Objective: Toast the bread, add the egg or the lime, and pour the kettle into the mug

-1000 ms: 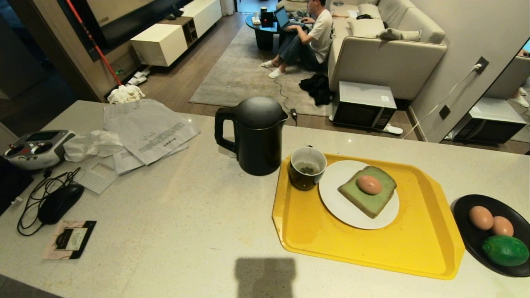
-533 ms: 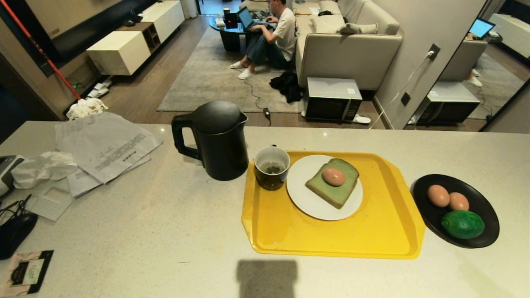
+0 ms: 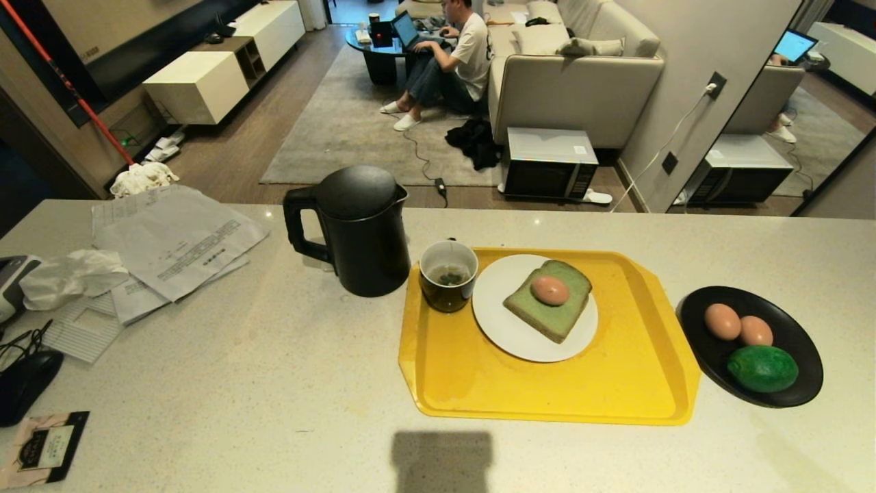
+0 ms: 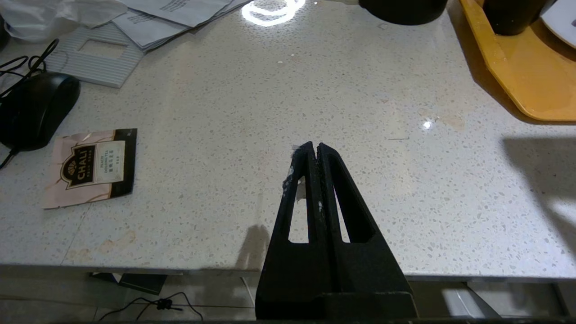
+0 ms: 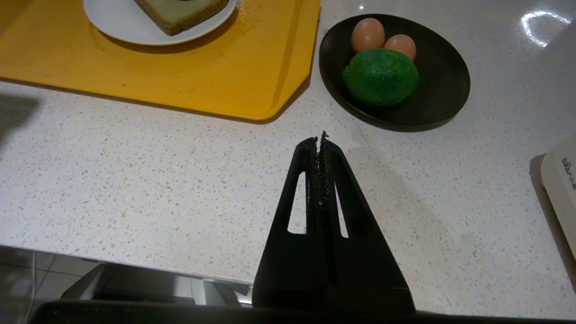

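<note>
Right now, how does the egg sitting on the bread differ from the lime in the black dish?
The egg on the bread is pinkish-brown and smooth; the lime is bright green with bumpy skin. The egg is smaller than the lime. The egg lies on the bread on the white plate; the lime lies in the black dish beside two other eggs. Both are oval and whole.
</note>
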### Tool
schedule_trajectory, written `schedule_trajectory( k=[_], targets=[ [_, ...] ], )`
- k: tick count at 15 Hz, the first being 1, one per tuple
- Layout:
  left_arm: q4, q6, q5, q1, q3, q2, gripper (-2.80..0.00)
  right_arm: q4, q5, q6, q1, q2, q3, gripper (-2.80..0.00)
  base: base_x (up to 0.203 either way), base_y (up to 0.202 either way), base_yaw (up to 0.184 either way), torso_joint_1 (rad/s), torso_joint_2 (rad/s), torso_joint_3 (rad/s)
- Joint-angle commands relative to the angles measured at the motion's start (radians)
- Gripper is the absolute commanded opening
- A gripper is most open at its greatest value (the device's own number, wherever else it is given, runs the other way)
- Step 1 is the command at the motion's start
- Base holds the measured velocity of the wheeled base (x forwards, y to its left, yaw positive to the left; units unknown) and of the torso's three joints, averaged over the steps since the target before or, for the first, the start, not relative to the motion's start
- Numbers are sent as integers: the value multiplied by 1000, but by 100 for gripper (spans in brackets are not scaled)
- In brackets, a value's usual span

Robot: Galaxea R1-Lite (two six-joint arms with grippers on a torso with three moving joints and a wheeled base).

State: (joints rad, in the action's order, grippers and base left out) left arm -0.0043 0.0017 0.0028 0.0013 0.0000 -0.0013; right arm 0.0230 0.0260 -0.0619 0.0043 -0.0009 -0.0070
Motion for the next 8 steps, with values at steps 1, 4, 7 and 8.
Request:
schedule_trajectory(
  k=[1,4,7,8],
  targets=[
    [0,0,0,0,0,1,-280,0,2,-1,0,1,0,-280,0,0,0,0,0,0],
    [0,0,0,0,0,1,-280,0,1,-1,0,1,-1,-280,0,0,0,0,0,0],
    [0,0,0,0,-1,1,-280,0,2,-1,0,1,1,-280,0,0,0,0,0,0],
    [0,0,0,0,0,1,-280,0,1,-1,0,1,0,-280,0,0,0,0,0,0]
  ],
)
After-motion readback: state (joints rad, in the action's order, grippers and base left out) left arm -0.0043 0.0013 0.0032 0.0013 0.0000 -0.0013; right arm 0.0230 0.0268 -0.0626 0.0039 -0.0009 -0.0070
